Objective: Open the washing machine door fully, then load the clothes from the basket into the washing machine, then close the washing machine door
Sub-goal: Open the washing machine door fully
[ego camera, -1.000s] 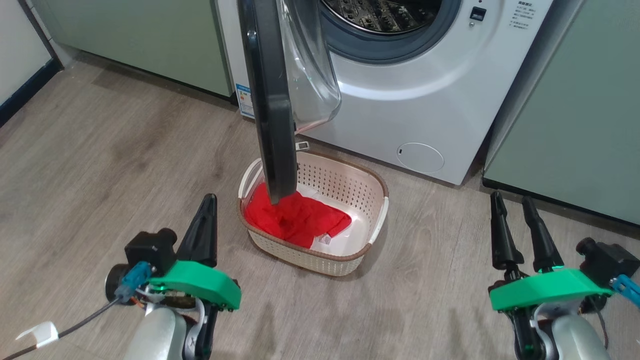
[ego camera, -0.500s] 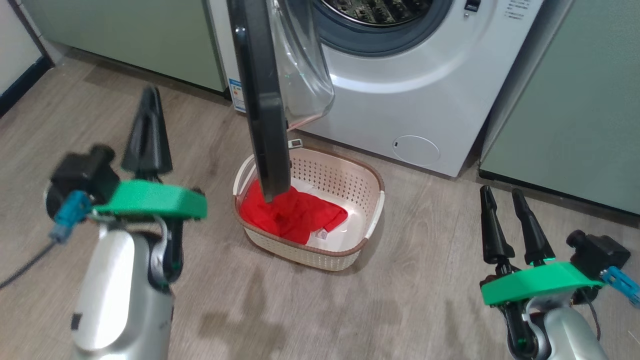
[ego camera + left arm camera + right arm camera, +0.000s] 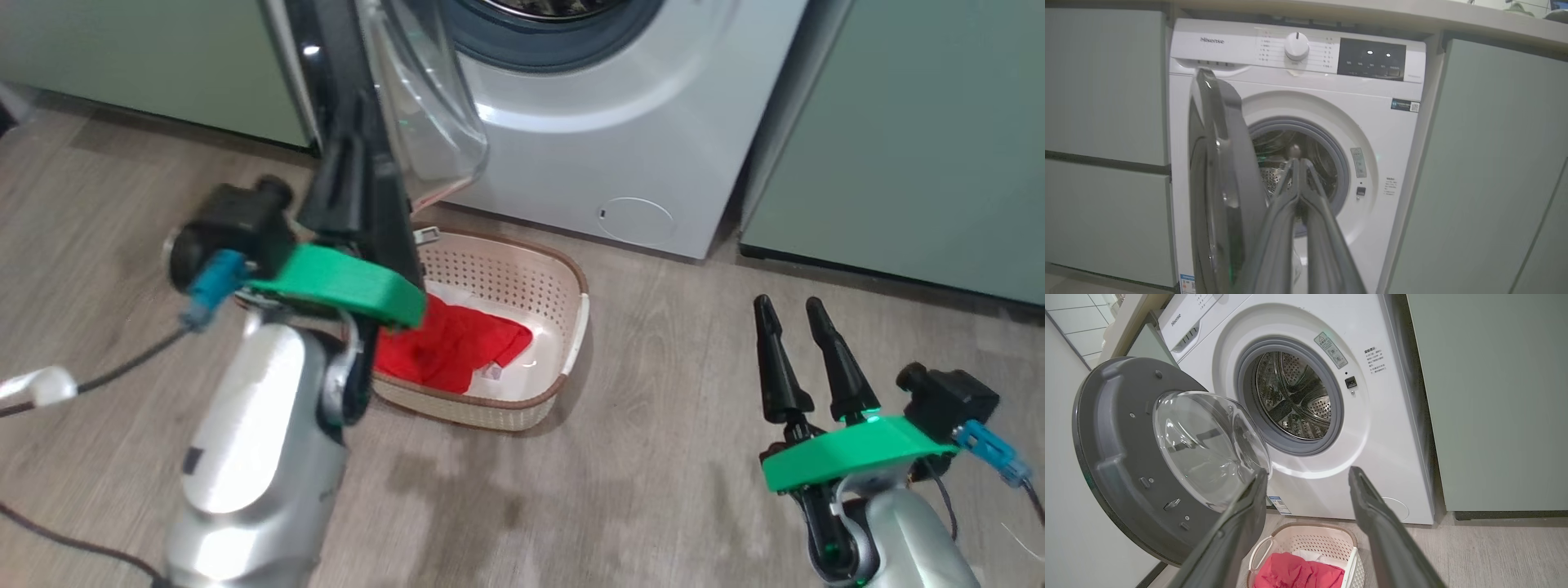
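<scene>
At the rim of the door [image 3: 326, 65], I'm holding my left gripper [image 3: 351, 151] pinched shut, maybe touching it; my right gripper [image 3: 788, 306] is hanging spread, empty, well to the right of the basket [image 3: 506, 273].

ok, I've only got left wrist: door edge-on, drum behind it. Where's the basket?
Observer: The basket sits on the floor before the washing machine, near the washing machine door and its lower edge.
Operator: Anything in it?
Observer: A red garment, with white fabric beside it.
Operator: Other arm?
Observer: The right gripper is open, apart from basket and door.
</scene>
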You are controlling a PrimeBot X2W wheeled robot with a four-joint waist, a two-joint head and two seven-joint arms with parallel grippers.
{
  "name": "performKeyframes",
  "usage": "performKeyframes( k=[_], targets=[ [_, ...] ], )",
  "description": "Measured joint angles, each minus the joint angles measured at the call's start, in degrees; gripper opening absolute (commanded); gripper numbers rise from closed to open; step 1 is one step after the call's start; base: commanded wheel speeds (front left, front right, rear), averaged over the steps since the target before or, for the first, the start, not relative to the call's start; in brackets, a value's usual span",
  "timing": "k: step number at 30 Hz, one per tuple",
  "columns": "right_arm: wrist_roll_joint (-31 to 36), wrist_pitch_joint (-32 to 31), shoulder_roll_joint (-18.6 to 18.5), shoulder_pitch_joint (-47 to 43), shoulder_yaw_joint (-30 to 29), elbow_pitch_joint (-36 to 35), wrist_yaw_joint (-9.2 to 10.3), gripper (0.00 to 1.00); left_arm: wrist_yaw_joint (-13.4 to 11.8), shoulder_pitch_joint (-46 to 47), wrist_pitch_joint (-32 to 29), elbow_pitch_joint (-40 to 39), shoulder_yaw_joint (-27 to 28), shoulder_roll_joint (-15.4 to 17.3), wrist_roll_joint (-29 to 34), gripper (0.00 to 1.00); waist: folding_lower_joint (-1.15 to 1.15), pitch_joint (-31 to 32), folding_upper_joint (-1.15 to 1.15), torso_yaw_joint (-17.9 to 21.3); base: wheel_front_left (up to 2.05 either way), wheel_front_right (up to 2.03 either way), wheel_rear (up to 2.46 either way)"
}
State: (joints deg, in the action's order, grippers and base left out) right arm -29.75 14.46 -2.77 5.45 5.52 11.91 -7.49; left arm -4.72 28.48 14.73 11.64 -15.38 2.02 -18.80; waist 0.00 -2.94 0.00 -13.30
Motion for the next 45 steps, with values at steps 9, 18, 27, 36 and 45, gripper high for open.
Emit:
performKeyframes(
  k=[9, 18, 27, 36, 45],
  targets=[
    [-0.1, 0.0, 0.0, 0.3, 1.0, 0.4, 0.01, 1.00, 1.0, 0.0, 0.0, 9.7, -4.9, 0.0, -1.3, 0.00, 0.00, -1.1, 0.00, 3.3, 0.00, 0.00, 0.00],
    [-0.1, 0.0, 0.0, 1.0, 1.0, 0.4, 0.01, 1.00, 1.0, 0.0, 0.0, 16.2, -5.0, 0.0, -2.4, 0.00, 0.00, -2.8, 0.00, 5.1, 0.00, 0.00, 0.00],
    [-0.7, 0.0, 0.0, 1.4, 1.3, 0.3, 0.01, 1.00, -0.6, 0.7, 0.0, 19.4, -2.9, -0.2, -2.5, 0.00, 0.01, -4.1, 0.00, 3.4, 0.00, 0.00, 0.00],
    [-1.3, 0.0, 0.0, 2.5, 2.1, 0.2, 0.00, 1.00, -0.6, 1.3, 0.0, 20.2, 0.7, -0.4, -1.7, 0.00, 0.01, -6.1, 0.00, 0.4, 0.00, 0.00, 0.00],
    [-0.5, 0.0, -0.8, 4.6, 2.3, 0.2, 0.01, 1.00, -0.5, 2.8, 0.0, 20.2, 9.2, -0.5, 0.9, 0.00, 0.01, -9.3, 0.00, -2.6, 0.00, 0.00, 0.00]
  ],
)
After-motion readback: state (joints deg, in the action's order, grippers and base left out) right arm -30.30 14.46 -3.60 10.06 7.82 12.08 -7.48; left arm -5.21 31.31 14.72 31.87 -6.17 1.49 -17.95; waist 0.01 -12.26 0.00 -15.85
